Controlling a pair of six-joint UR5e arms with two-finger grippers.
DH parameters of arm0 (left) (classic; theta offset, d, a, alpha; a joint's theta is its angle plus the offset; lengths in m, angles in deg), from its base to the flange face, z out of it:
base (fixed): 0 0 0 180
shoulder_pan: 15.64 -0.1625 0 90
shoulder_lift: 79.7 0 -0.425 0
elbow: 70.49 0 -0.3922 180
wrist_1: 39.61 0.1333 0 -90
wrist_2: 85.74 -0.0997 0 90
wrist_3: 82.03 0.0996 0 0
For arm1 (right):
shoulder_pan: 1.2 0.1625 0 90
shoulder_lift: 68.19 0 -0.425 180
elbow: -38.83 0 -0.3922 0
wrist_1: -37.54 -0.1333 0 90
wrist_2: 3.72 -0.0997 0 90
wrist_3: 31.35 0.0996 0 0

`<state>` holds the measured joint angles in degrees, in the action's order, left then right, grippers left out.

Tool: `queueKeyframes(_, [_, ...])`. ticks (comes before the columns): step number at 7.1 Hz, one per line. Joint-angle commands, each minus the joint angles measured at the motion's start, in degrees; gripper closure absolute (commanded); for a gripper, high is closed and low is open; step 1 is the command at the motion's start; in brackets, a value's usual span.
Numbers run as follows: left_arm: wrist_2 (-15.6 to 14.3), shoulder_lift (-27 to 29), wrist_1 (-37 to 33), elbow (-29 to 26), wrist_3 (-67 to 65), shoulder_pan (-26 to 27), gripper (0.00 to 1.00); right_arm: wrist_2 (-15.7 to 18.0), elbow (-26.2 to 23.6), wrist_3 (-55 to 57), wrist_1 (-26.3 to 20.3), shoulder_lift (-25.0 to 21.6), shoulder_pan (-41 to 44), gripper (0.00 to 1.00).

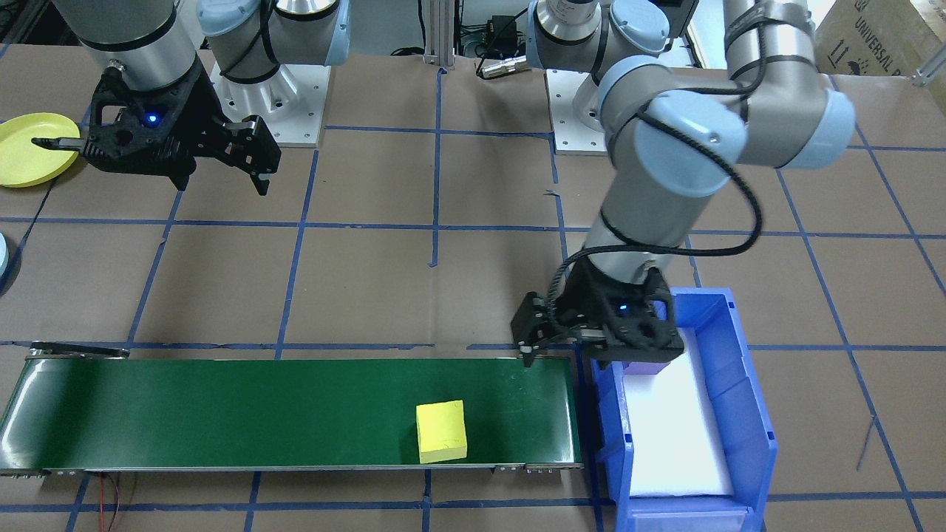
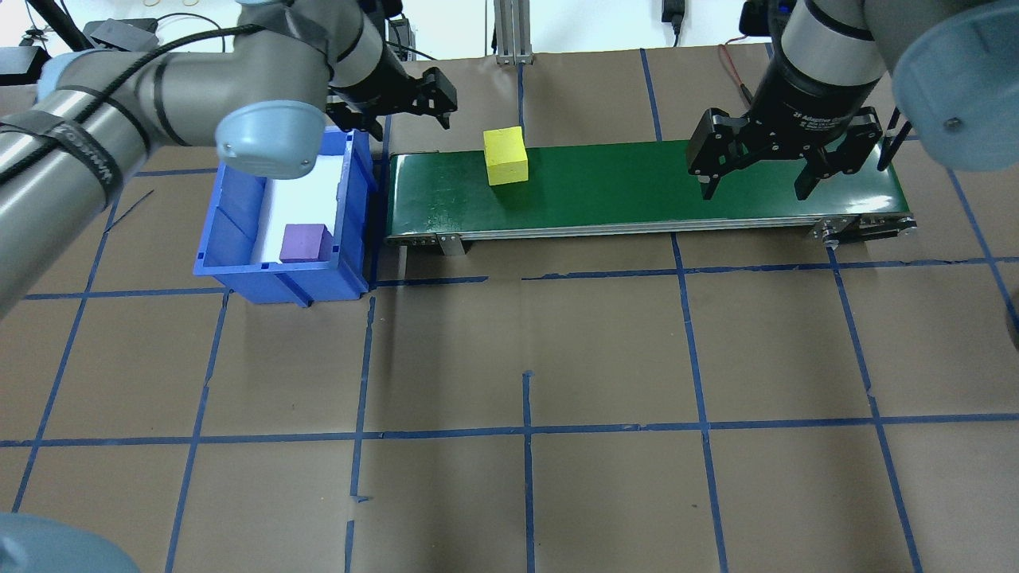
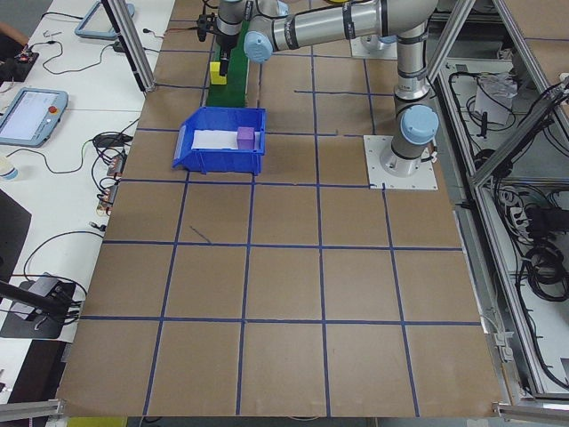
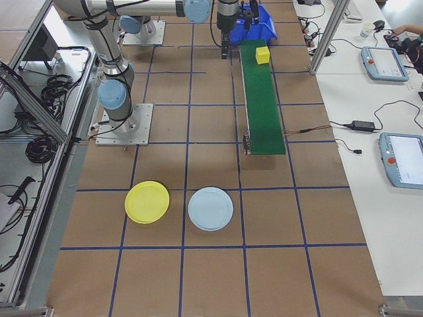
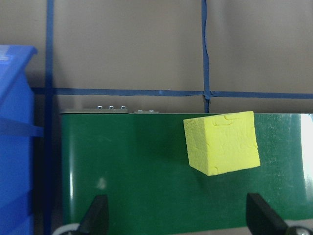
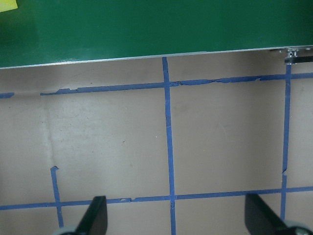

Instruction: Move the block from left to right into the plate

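a yellow foam-like cube [image 2: 506, 156] sat on the green conveyor belt [image 2: 637, 187], toward its end nearest the blue plastic bin [image 2: 239, 263]. it looked light and slightly soft, best gripped across two flat opposite faces. the left end effector [image 2: 414, 102] and right end effector [image 2: 756, 171] both hung open and empty. the bin held a purple block [image 2: 304, 243]; the round yellow plastic plate [image 4: 147, 201], well away from the belt, was empty.
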<state>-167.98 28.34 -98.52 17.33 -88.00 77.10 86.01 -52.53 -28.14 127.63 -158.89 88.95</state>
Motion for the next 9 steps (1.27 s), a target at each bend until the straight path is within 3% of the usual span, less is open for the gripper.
queueKeyframes(1, [-0.20, -1.16, -1.56, 1.20, 17.03, -9.64, 0.00, 0.00, 0.04, -0.32, 0.00, 0.00, -0.41, 0.00])
queueKeyframes(3, [-0.02, -1.07, -0.51, 6.36, 23.36, -14.07, 0.00, 0.00, 0.13, -0.40, 0.00, 0.09, -0.76, 0.00])
queueKeyframes(9, [-2.31, 2.09, -1.11, 10.25, 23.90, -14.17, 0.04, 0.00, 0.48, -0.67, 0.00, 0.26, -2.43, 0.00])
